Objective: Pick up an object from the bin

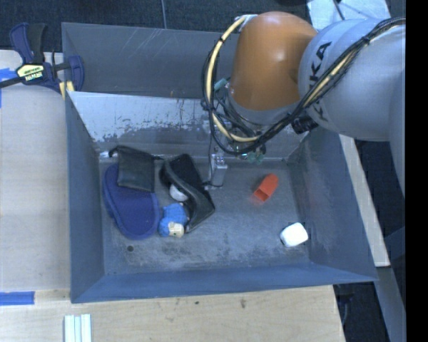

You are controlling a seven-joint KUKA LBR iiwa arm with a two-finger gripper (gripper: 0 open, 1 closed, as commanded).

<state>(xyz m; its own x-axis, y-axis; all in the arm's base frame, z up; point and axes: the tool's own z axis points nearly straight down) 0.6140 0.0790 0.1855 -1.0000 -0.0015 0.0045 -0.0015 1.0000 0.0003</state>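
My gripper [217, 174] hangs below the arm's orange cover near the middle of the bin floor, towards the back. Its tip is right beside the upper right end of a black bent strap-like thing [192, 191], which curls round a small white piece [177, 189]; whether they touch I cannot tell. An orange cylinder [265, 187] lies apart to the right of my gripper. A small blue toy with a yellowish end [172, 221] lies at the lower left of the black thing.
A blue oval pad [130, 206] and a black pouch [137, 169] lie at the left of the bin floor. A white block [294, 234] sits near the front right corner. The arm and its cables cover the bin's back right.
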